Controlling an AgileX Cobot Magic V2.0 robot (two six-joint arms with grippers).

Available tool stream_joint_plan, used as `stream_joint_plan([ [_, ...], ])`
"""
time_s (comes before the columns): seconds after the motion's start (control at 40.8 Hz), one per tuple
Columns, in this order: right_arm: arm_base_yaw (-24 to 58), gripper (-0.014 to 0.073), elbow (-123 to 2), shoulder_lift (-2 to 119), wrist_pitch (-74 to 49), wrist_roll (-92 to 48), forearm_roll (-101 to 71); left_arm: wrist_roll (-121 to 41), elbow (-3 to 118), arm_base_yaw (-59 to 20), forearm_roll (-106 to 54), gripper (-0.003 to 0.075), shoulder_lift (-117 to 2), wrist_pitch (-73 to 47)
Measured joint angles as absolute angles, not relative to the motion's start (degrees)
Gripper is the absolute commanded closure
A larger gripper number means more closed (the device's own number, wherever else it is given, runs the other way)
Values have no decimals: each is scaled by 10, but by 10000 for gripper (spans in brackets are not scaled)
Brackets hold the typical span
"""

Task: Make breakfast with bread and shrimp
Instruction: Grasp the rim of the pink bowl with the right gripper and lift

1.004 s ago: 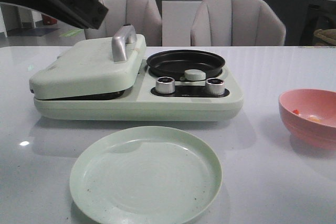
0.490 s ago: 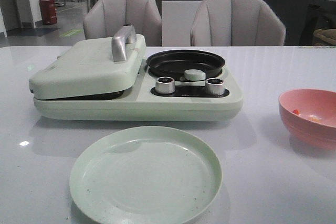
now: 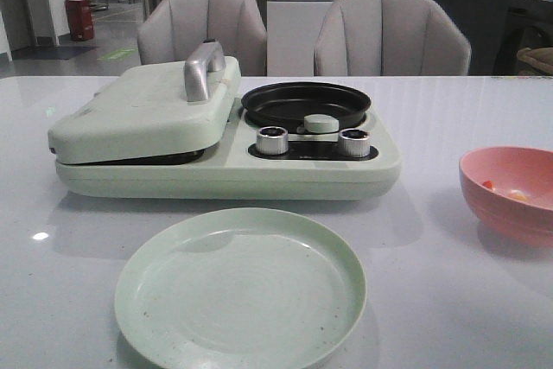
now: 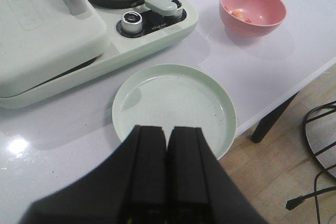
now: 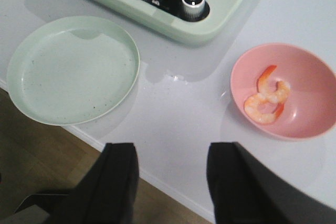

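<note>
Left side of table (image 3: 449, 300): pale green breakfast maker (image 3: 225, 140), hinged lid (image 3: 143, 110) down, metal handle (image 3: 203, 68) on top. No bread visible; cannot tell whether it lies under the lid. To its right on the same unit, a black pan (image 3: 305, 103), with two silver knobs (image 3: 272, 139) in front of it.

Centre front: green plate (image 3: 240, 287), near the table's front edge.

Right: pink bowl (image 5: 283, 90) holding the shrimp (image 5: 266, 100). Two curled pieces, touching, orange-pink; one tail tip points toward the breakfast maker. Long axis of the pair runs roughly from the bowl's near wall toward the maker.

Left gripper (image 4: 167, 150): fingers pressed together, nothing between them, above the plate's near rim.

Right gripper (image 5: 170, 174): fingers spread wide, empty, above the table edge between plate and bowl.
</note>
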State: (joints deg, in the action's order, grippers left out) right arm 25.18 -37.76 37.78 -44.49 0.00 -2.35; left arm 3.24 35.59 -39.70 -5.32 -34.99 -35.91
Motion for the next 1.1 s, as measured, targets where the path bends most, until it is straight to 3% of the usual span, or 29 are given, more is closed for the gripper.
stream_joint_plan([
  [0.71, -38, 163, -524, 714, -481, 18, -21, 33, 353, -397, -52, 619, -350, -359],
  [1.102, -68, 163, -569, 867, -406, 7, -18, 34, 353, -397, -52, 619, -350, -359],
])
